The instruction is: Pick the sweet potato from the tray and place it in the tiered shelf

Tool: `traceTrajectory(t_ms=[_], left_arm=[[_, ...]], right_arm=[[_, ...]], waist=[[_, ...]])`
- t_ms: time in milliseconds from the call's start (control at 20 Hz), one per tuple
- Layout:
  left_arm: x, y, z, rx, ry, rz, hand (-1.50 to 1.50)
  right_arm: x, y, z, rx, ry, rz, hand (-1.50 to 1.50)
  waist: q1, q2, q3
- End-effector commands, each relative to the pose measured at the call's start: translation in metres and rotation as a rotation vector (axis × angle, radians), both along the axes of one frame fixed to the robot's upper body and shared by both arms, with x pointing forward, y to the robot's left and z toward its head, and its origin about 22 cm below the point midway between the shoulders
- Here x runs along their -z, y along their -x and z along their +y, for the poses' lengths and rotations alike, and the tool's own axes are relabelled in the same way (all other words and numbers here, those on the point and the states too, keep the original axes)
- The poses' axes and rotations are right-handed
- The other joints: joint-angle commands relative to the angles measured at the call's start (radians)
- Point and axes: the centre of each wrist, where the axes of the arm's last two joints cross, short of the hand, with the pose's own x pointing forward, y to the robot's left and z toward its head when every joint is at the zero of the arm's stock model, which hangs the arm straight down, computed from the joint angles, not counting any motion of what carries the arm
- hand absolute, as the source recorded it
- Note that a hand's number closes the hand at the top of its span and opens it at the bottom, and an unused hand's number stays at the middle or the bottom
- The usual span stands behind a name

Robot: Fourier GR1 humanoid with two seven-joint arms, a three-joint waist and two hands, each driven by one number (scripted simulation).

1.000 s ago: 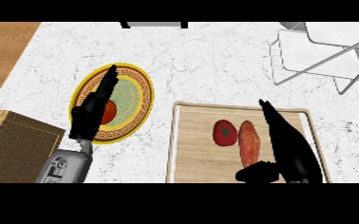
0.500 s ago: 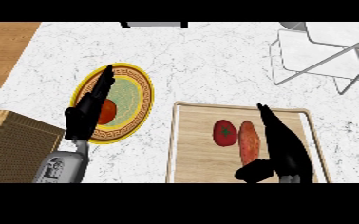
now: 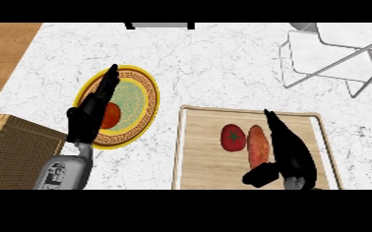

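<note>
1. Head view — my right hand (image 3: 289,150) sits over the wooden tray (image 3: 207,162), fingers straight, holding nothing, just beside the sweet potato (image 3: 258,145); I judge it's lining up for the grasp.
2. The sweet potato is an orange, oblong shape lying in the tray next to a round red tomato (image 3: 232,137).
3. My left hand (image 3: 91,113) rests open over the patterned round plate (image 3: 141,105), out of the way.
4. The wire tiered shelf (image 3: 327,59) stands far right on the marbled counter (image 3: 210,64) — just behind the tray.
</note>
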Motion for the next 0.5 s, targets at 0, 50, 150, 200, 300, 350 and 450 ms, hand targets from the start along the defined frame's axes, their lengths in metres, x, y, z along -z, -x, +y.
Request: traceTrajectory(t_ms=[0, 50, 150, 200, 300, 350, 450], left_arm=[[0.011, 0.007, 0.002, 0.007, 0.007, 0.000, 0.00], [0.005, -0.012, -0.001, 0.010, 0.004, 0.006, 0.00], [0.017, -0.012, -0.001, -0.003, -0.005, 0.007, 0.00], [0.008, -0.005, -0.013, 0.013, 0.007, 0.013, 0.00], [-0.016, -0.006, -0.022, 0.005, 0.005, -0.002, 0.00], [0.004, 0.000, -0.009, 0.010, 0.018, 0.003, 0.00], [0.010, 0.001, -0.025, 0.007, 0.023, 0.014, 0.00]], right_arm=[[0.007, 0.009, -0.001, -0.007, 0.002, 0.004, -1.50], [-0.003, 0.018, -0.015, -0.020, 0.002, 0.020, -1.50], [-0.008, 0.003, 0.002, -0.019, -0.004, 0.025, 1.50], [0.025, 0.008, -0.005, -0.063, 0.013, 0.059, 1.50], [0.013, 0.004, -0.003, -0.082, 0.033, 0.057, 1.50], [0.030, -0.007, -0.014, -0.108, 0.076, 0.054, 1.50], [0.020, 0.012, -0.001, -0.137, 0.108, 0.044, 1.50]], waist=[[-0.001, 0.000, 0.000], [-0.004, 0.000, 0.000], [-0.002, 0.000, 0.000], [-0.001, 0.000, 0.000], [0.000, 0.000, 0.000], [0.002, 0.001, 0.000], [-0.001, 0.000, 0.000]])
